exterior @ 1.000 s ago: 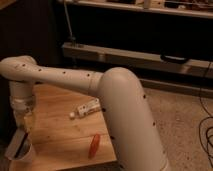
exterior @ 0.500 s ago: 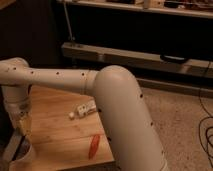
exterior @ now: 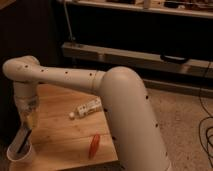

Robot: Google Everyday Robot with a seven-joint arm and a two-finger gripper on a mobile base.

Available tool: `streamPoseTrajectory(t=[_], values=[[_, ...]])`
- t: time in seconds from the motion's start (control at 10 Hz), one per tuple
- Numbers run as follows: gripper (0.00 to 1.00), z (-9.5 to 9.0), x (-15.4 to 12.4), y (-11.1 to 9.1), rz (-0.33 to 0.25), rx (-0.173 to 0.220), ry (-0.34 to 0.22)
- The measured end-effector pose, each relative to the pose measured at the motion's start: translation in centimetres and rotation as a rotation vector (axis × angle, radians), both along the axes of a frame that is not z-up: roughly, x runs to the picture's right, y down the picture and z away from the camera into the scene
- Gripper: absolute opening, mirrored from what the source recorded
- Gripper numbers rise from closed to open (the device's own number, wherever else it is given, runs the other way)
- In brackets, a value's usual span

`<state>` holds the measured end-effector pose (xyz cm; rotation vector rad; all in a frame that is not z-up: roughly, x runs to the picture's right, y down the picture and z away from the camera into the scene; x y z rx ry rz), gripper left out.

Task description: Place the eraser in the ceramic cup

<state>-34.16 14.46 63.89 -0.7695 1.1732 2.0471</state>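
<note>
camera view: looking down over a wooden table [exterior: 60, 137] from behind a thick white arm [exterior: 125, 115] dotted with dark holes. bending at the big elbow at centre right, running left along a slimmer link, pointing straight down at the table's left edge. ending there in the gripper [exterior: 23, 139], hanging directly over the cup [exterior: 26, 156]. standing upright at the table's near left corner, white and round, rim partly covered by the gripper. showing one dark slanted strip reaching from the pale wrist down inside the cup, close against the inner wall; not possible to tell whether gripper part or something carried. open, closed or holding anything: cannot tell. eraser too hidden to pick out. lying on its side near the middle of the table, well apart from the cup, a small white bottle [exterior: 87, 107]. lying nearer the front edge, just beside the arm, a short orange stick [exterior: 93, 145]. stretching behind the table, a dark shelf unit with a long metal rail [exterior: 140, 55]; spreading at right, a speckled floor [exterior: 185, 110] with black cables [exterior: 206, 132].
</note>
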Motion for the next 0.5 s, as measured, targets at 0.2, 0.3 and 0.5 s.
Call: streamPoseTrajectory(t=[0.2,0.3,0.5], values=[[0.01,0.63,-0.05,-0.07,0.004,0.010,0.012],[0.06,0.69,-0.12,-0.04,0.000,0.015,0.010],[0.27,0.29,-0.58,0.23,-0.028,0.052,-0.001]])
